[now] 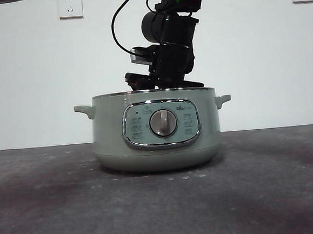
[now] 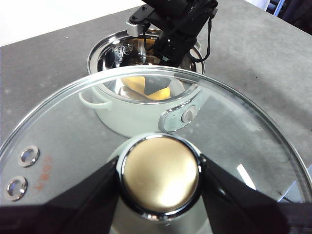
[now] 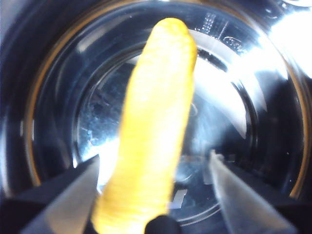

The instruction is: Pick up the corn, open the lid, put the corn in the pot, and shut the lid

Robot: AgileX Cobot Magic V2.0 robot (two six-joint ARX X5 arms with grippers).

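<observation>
wall (image 1: 29, 78): plain white | sockets (image 1: 70, 5): two (high up) | tabletop (image 1: 55, 211): dark grey, mottled

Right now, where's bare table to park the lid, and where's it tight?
Bare table lies in front of the pot and off both its side handles. Tight over the pot mouth: the right gripper is down there with the corn. The left gripper holds the lid aside.

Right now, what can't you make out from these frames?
- Right wrist view: corn blurred, its near end cut off by the picture's edge; whether it touches the floor of the pot is unclear.
- Front view: corn hidden behind the pot's wall; lid mostly out of frame.
- Left wrist view: right gripper and reflections on the lid cover most of the corn.
</observation>
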